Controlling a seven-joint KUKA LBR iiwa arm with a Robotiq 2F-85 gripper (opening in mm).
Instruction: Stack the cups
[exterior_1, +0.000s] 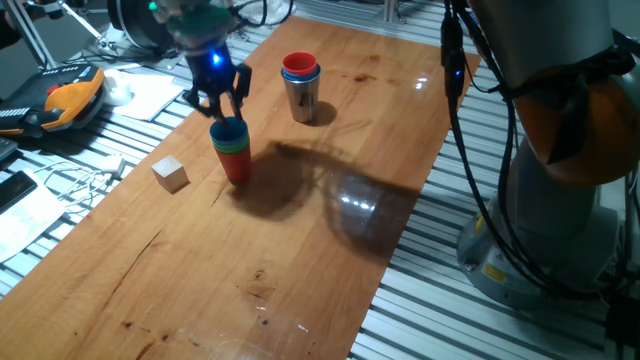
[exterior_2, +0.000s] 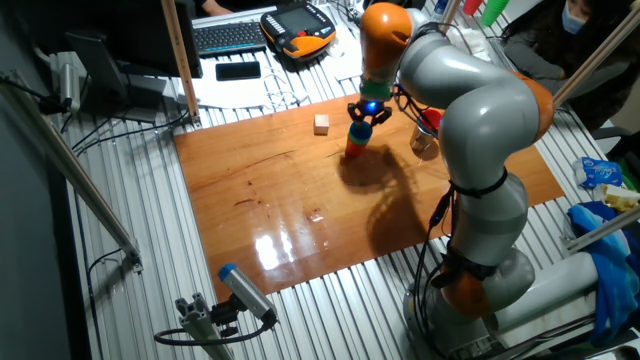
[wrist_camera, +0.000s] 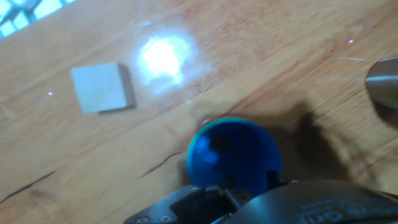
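A stack of nested cups, with blue on top, then green, then red at the bottom, stands upright on the wooden table. It also shows in the other fixed view. The hand view looks straight down into the blue top cup. My gripper hovers just above the stack's rim with its fingers spread, holding nothing. A second stack stands further back: a shiny steel cup with a blue and a red cup nested in it. It also shows in the other fixed view.
A small wooden cube lies on the table left of the near stack and shows in the hand view. A teach pendant, cables and papers lie beyond the table's left edge. The robot base stands at the right.
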